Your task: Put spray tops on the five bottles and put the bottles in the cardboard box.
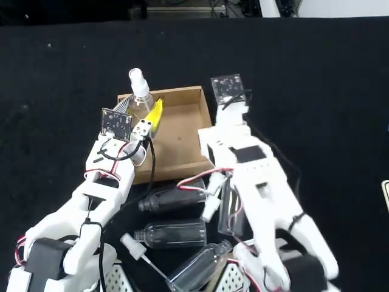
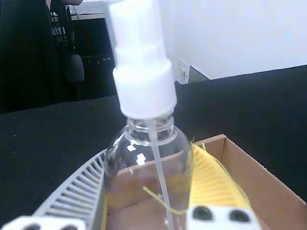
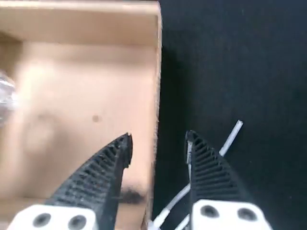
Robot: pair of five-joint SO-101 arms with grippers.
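Bottles by arm bases: four loose bottles (image 1: 176, 234) lie uncapped on the black table (image 1: 316, 91), bunched between the two arms. One is partly under the right arm.
Spare cap: loose spray top (image 1: 132, 244) on the table just beside the nearest bottles, dip tube attached.
Box: cardboard box (image 1: 179, 137) is open-topped and just beyond the bottles.
Right gripper: right gripper (image 3: 158, 138) has jaws apart and holds nothing. It straddles the box's right-hand wall, one finger over the box floor and the other over the table outside. Wall contact: can't tell.
Beside that wall: thin white tubes (image 3: 230, 139) on the table, near the outer finger.
Left gripper: left gripper (image 2: 144, 189) is clamped on the capped bottle (image 2: 144, 163), grey finger on one side of the body and yellow finger on the other.
Capped bottle: clear and upright, with its spray top (image 2: 141, 72) seated on the neck and the dip tube running down inside. It is at the box's far left corner. Base on the box floor or not: can't tell.
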